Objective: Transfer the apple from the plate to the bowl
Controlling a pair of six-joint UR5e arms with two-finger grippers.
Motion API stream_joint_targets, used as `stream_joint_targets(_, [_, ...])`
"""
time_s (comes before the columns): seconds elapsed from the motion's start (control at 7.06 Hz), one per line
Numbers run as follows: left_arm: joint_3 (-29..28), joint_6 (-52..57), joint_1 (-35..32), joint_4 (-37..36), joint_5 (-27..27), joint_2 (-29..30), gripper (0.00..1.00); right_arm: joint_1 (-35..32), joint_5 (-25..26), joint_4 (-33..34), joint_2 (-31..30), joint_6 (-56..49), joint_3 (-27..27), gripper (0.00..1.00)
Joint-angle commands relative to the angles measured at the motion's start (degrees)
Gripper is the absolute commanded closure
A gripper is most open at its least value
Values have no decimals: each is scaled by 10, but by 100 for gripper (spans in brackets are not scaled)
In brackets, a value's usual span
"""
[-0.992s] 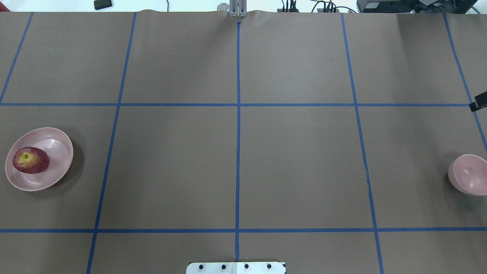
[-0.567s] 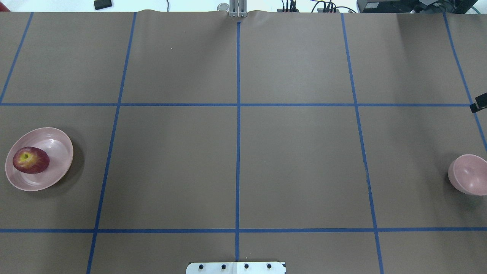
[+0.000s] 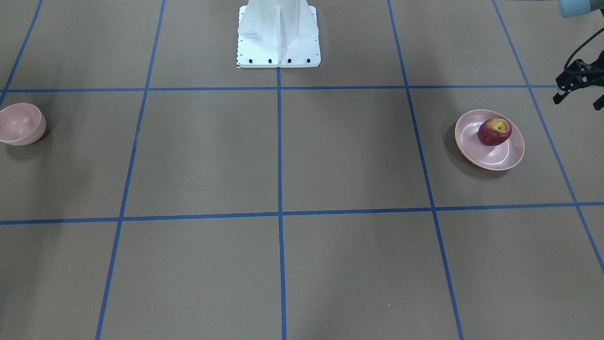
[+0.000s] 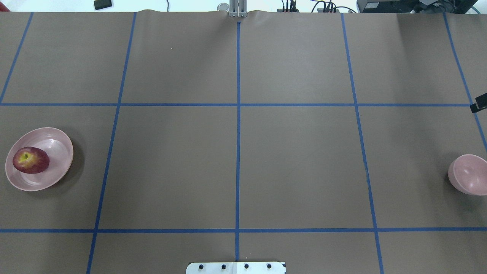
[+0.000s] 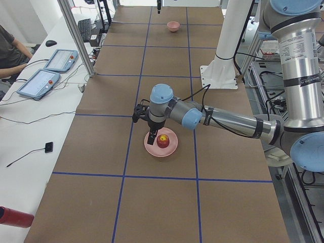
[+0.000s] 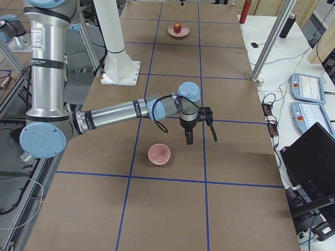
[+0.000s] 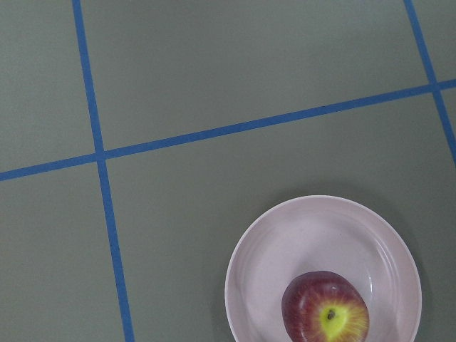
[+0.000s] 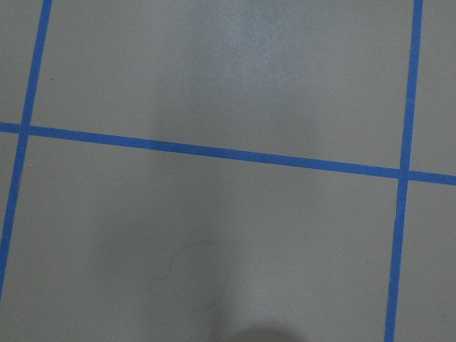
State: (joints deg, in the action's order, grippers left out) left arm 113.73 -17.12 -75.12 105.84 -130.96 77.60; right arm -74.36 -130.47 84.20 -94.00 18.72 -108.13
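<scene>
The dark red apple point(image 4: 31, 160) with a yellow stem patch lies on the wide pink plate point(image 4: 61, 140) at the table's left end; both also show in the left wrist view, the apple point(image 7: 325, 312) and the plate point(image 7: 285, 235), and in the front view, the apple point(image 3: 494, 131). The small deep pink bowl point(image 4: 468, 174) stands empty at the right end. My left gripper point(image 3: 579, 100) hangs open and empty above the table, beside the plate and apart from it. Only a sliver of my right gripper point(image 4: 478, 103) shows at the frame edge, beyond the bowl; I cannot tell its state.
The brown table cover carries a grid of blue tape lines point(image 4: 238, 114). The robot's white base point(image 3: 278, 33) stands at the middle of the near edge. Cables and boxes lie along the far edge point(image 4: 304, 7). An operator sits by pendants point(image 5: 45, 71) off the table's side.
</scene>
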Motion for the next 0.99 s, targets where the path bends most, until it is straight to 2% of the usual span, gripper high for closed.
stream_joint_targets(0.0, [-1, 0, 1, 1, 1, 0, 2, 1, -3, -8, -40, 1, -1, 0])
stream_joint_targets(0.14, [-1, 1, 1, 1, 1, 0, 2, 2, 1, -68, -84, 0, 5, 0])
stream_joint_targets(0.28, [-3, 1, 1, 0, 1, 1, 2, 3, -5, -130, -98, 1, 48, 0])
stream_joint_targets(0.85, [-6, 0, 1, 1, 1, 4, 2, 64, -24, -224, -132, 102, 80, 0])
